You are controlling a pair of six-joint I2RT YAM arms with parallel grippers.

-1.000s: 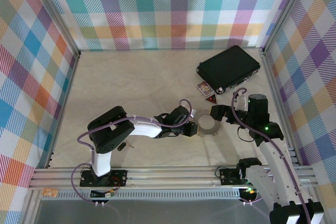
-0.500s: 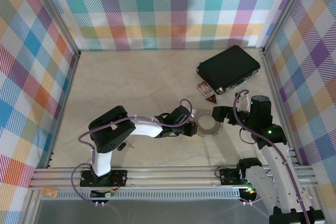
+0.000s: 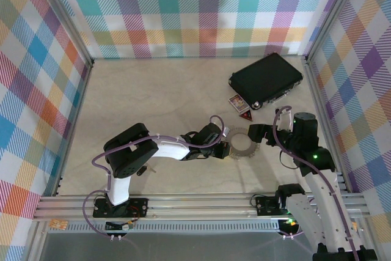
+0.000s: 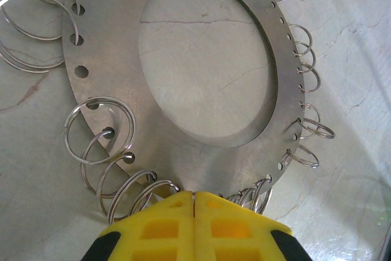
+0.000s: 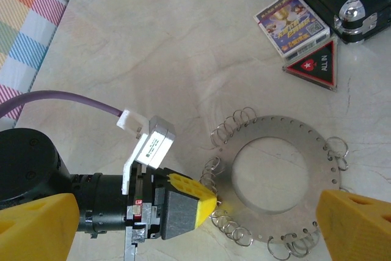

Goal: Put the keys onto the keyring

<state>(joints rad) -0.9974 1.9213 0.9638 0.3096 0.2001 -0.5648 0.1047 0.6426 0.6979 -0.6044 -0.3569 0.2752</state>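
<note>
Keyring [image 4: 116,59] first: it lies flat on the pale, marble-veined table [image 3: 153,102], a thin disc of brushed steel with a wide round hole and a row of small holes along its rim, most of them carrying springy wire split rings.

At the keyring's near-left rim sits the left gripper [image 4: 193,212], its 2 yellow ribbed pads [image 4: 165,230] pressed together with no gap. Whether they nip 1 of the rings or only touch the rim, we cannot tell.

Just right of the keyring hangs the right gripper [image 5: 197,221], its yellow fingertips [image 5: 357,218] spread as wide as they go and holding nothing.

We judge the step to be steadying the keyring, with no key threaded yet. Next we expect a key must be fetched and its hole worked onto a split ring (fiddly, since the wire slips).

A small dark object [image 3: 142,170] well left of the keyring may be that key; it is too small to say.

Beyond the keyring lie a glossy card pack [image 5: 292,21], a triangular token [image 5: 313,68] and, farther, a black hard case [image 3: 266,79].
</note>
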